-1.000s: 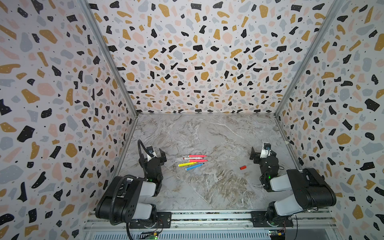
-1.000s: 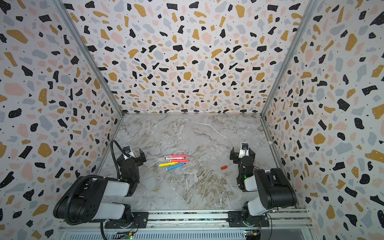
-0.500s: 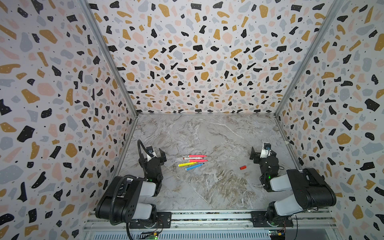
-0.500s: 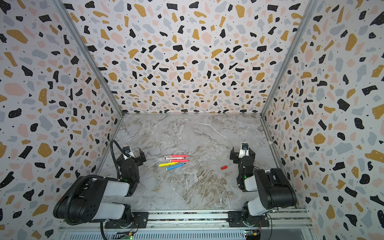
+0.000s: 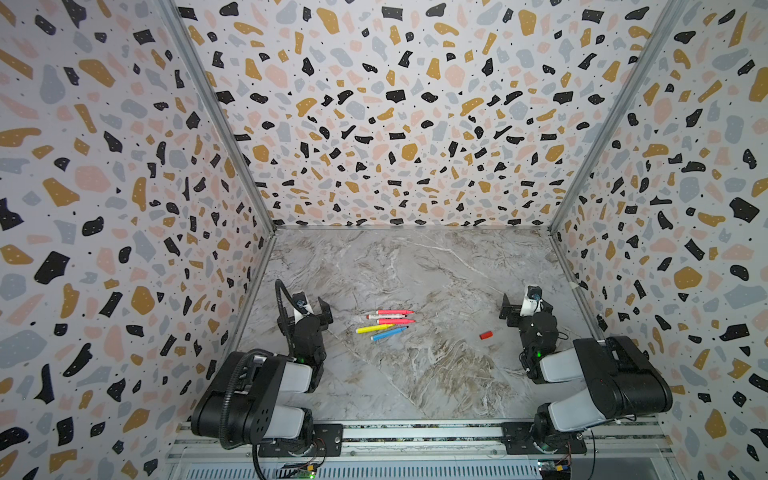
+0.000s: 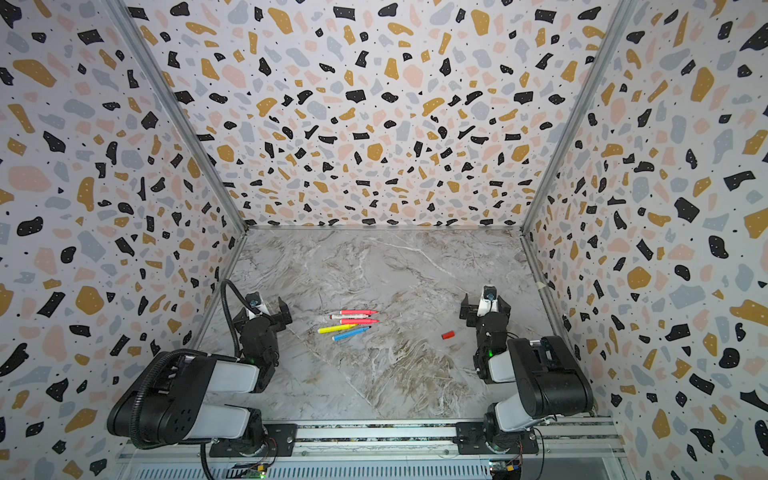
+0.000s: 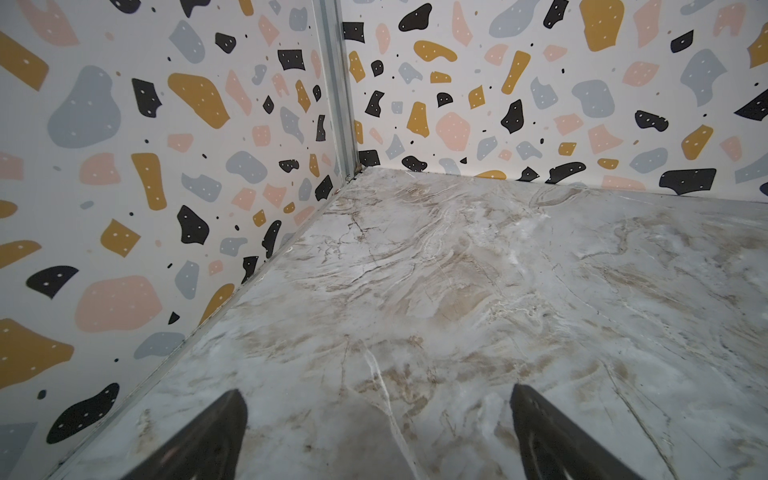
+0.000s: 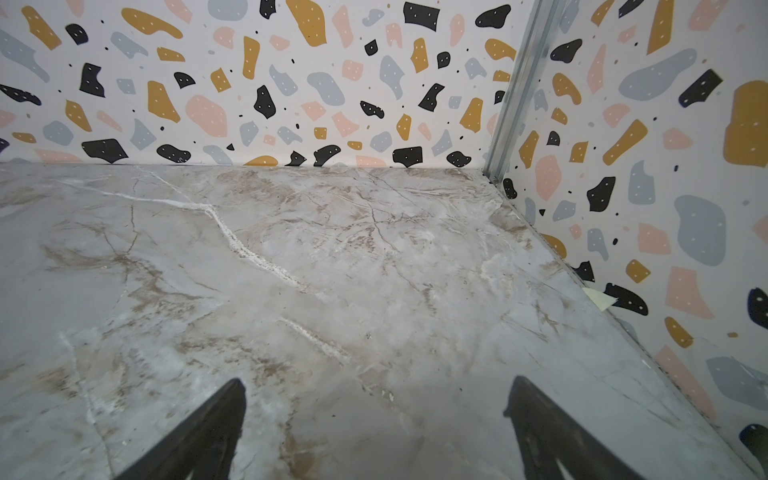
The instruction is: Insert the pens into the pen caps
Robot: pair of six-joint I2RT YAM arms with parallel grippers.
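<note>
Top views: left tool [image 5: 310,309] and right tool [image 5: 524,309] wide, empty; bunched pens [image 5: 388,321] may scatter when grabbed, cap [image 5: 486,335] may roll.

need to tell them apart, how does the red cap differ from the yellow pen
The red cap is stubby; the yellow pen is far longer and slim. The red cap lies alone, nearer the right arm; the yellow pen lies mid-table beside the blue pen. Both lie flat on the marble table.
</note>
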